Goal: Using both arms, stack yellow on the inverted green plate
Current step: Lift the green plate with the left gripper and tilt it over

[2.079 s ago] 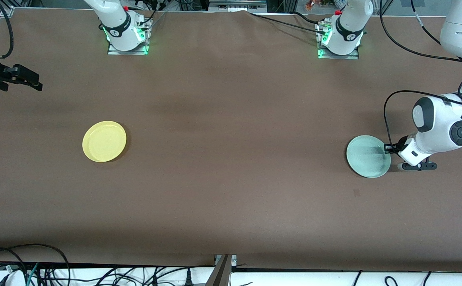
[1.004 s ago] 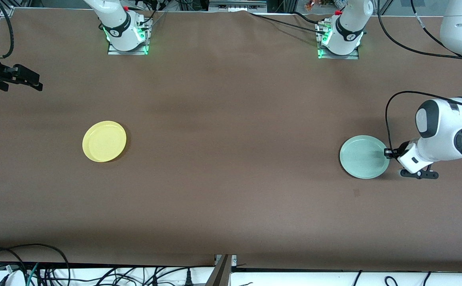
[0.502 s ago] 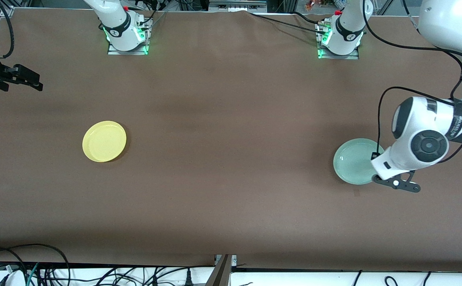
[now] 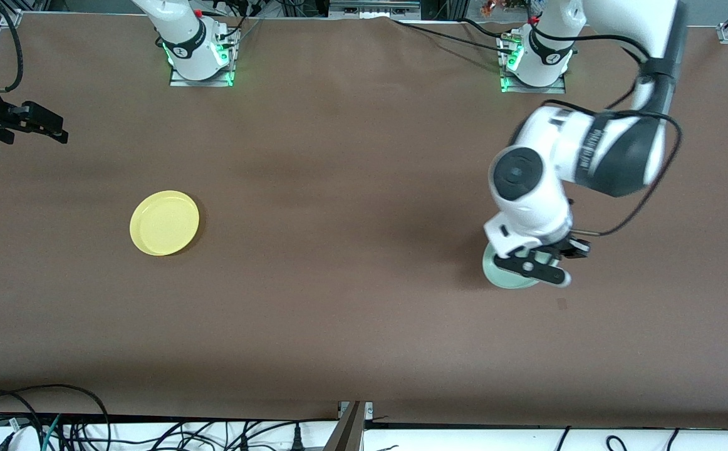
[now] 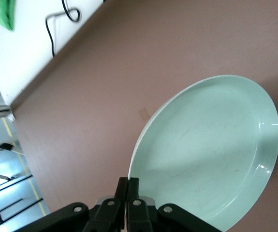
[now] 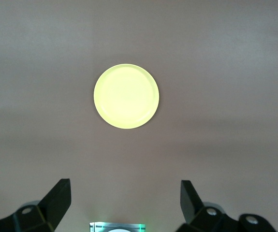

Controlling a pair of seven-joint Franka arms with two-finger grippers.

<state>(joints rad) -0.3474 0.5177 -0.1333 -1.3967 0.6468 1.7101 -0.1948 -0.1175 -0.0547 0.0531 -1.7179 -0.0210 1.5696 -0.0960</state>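
Over the worktop (image 4: 364, 326) toward the left arm's end, the left tool (image 5: 128, 186) pinches only the rim of the tilted green plate (image 5: 206, 154), which may slip mid-flip, while the right tool (image 6: 124, 198) waits spread wide off to the side of the yellow plate (image 4: 164, 222).

yellow plate (image 4: 164, 223): flat on the table (image 4: 351, 313), toward the right arm's end; well apart from the other plate
green plate (image 4: 507, 275): tilted, off the table, toward the left arm's end; rim pinched in the left gripper (image 5: 128, 193)
right gripper (image 6: 124, 195): jaws wide, hanging over the table's end, waiting
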